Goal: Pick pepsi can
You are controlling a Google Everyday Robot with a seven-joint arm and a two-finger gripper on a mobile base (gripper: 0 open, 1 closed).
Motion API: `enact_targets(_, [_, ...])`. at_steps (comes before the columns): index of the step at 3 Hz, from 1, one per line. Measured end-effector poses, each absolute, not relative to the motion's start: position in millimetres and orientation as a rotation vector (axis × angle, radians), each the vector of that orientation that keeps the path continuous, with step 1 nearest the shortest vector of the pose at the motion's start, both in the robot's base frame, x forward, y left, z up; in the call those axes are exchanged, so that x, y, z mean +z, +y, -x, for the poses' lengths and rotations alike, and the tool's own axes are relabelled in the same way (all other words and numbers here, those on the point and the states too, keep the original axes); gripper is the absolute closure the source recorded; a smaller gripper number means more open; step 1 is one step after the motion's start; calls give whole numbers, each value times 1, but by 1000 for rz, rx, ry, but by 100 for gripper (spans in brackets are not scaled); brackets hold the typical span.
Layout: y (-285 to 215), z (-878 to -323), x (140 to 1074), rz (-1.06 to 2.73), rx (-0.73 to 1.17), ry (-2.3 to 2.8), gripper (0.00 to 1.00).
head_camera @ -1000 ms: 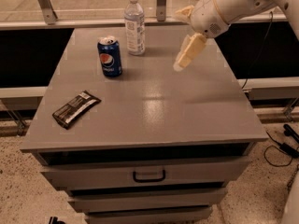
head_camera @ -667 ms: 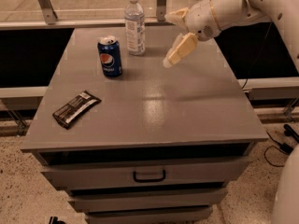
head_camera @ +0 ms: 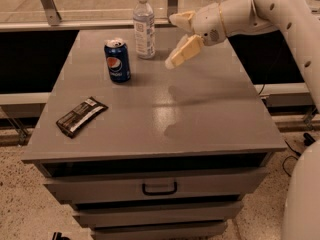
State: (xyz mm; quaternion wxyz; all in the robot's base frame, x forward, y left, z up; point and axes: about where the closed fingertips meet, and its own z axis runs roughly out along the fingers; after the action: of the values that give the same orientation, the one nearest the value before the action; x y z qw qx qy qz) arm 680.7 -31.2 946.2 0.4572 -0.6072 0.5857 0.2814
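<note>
One gripper (head_camera: 171, 40) | spread wide, empty | moved left, nearer pepsi can (head_camera: 117, 60)

Grey cabinet top (head_camera: 210, 119): pepsi can (head_camera: 117, 60), bottle (head_camera: 144, 26), snack bar (head_camera: 81, 116); hand (head_camera: 172, 40) above.

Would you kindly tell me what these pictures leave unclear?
Camera view, each:
Small blue metal pepsi can: back faces away.
Flat dark snack-bar wrapper: print too small.
White robot arm: cut by top and right edges; its open gripper hangs picture-right of the can.
</note>
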Motion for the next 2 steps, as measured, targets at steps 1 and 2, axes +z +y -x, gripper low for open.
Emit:
enact_targets(1, [-22,-685,937,1513,728,1452,0])
enact_targets(2, [-6,-689,924,1524,801,1444,0])
